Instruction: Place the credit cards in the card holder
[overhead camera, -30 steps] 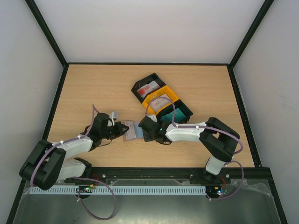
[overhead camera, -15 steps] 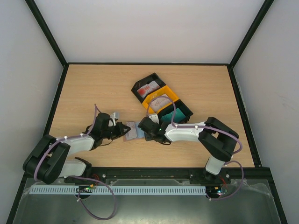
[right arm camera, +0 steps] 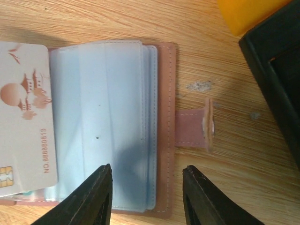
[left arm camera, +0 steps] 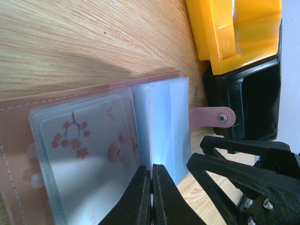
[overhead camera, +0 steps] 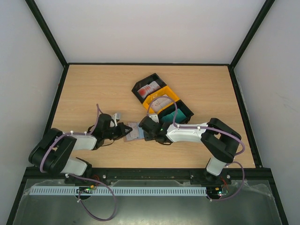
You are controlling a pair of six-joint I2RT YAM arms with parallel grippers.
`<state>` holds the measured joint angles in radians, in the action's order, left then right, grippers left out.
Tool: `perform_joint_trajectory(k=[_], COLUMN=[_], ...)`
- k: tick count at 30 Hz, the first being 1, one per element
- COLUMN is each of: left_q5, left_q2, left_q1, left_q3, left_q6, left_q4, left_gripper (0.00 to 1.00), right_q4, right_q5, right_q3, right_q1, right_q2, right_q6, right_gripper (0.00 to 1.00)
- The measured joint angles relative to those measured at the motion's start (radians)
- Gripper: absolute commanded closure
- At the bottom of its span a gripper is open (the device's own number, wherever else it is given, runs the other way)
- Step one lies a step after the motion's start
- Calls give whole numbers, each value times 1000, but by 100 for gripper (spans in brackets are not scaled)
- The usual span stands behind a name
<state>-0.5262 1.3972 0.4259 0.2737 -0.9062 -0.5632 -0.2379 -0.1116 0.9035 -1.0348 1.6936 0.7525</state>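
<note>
Card holder [right arm camera: 112, 117] open, right claw [right arm camera: 147, 169] spread above its edge, black tray [right arm camera: 276, 84] close

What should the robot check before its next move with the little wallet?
1. Card holder lies open: ok.
2. Blossom card is tucked in a pocket: ok.
3. Left fingers are shut at the edge of a pocket sleeve; truly gripping it: cannot tell.
4. Right fingers are open above the holder's strap side, holding nothing: ok.
5. All cards packed: not ok. The red-and-white card, white card and teal card lie in their trays.
</note>
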Motion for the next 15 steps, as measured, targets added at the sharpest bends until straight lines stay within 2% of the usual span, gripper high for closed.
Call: perform_joint_trajectory(k=[7,15], left_q5=[-29,-48], left_q2=[79,159], left_q1=[8,39], left_q3=[-17,-15], left_q6=[-47,-94], left_q4=[-108,-209], left_gripper=[98,98], right_q4=[27,50], right_q5=[16,7], right_q3=[-10,-35], right_q1=[0,0], right_q2=[0,0], right_q6=[16,45], right_gripper=[67,63])
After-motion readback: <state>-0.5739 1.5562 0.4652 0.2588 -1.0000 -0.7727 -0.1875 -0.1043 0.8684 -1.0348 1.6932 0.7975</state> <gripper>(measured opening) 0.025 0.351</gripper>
